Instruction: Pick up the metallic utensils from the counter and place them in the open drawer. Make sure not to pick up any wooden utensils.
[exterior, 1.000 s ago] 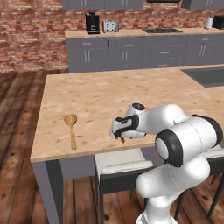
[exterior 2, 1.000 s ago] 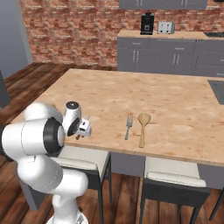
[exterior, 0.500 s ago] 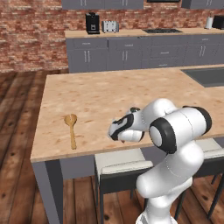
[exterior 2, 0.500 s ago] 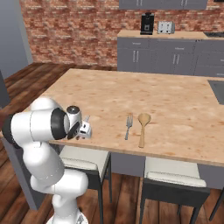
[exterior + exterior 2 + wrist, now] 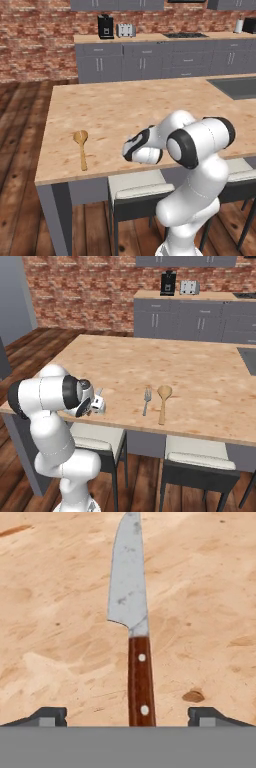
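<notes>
The two-finger gripper (image 5: 128, 717) hangs low over the pale speckled wood-grain counter (image 5: 120, 107), near its front edge, its jaws spread wide on either side of the dark brown handle without touching it. The small knife with silver blade and riveted brown handle (image 5: 132, 622) lies flat on the counter. The slim all-silver fork (image 5: 147, 400) lies just beside a light-brown wooden spoon (image 5: 163, 402). Another light-brown wooden spoon (image 5: 81, 147) lies near the counter's left end.
</notes>
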{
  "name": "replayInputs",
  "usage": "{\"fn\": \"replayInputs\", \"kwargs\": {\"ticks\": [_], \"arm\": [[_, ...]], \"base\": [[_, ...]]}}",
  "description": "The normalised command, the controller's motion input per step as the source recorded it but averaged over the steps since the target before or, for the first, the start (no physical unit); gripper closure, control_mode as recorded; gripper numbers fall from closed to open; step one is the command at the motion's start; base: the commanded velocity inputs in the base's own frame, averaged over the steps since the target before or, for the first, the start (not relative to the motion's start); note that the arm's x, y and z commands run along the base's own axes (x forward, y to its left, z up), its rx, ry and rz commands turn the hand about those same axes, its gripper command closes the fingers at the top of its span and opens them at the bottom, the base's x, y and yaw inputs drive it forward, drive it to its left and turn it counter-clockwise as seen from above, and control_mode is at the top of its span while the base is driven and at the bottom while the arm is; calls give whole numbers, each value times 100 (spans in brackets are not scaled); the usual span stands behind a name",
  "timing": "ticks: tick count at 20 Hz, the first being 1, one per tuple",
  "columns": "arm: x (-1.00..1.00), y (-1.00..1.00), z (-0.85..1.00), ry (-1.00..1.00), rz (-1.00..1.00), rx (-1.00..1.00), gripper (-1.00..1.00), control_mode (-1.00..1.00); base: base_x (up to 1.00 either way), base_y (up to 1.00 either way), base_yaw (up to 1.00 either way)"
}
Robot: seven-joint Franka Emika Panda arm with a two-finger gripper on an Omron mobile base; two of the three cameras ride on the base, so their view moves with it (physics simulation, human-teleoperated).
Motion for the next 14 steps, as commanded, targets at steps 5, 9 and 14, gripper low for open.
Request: {"fn": "replayInputs", "kwargs": {"ticks": [5,9,14], "arm": [[7,1,-25,-8,0,-1,100,-100],[0,0,0,0,0,0,100,-100],[0,0,0,0,0,0,100,-100]], "base": [[0,0,0],[0,0,0],[0,0,0]]}}
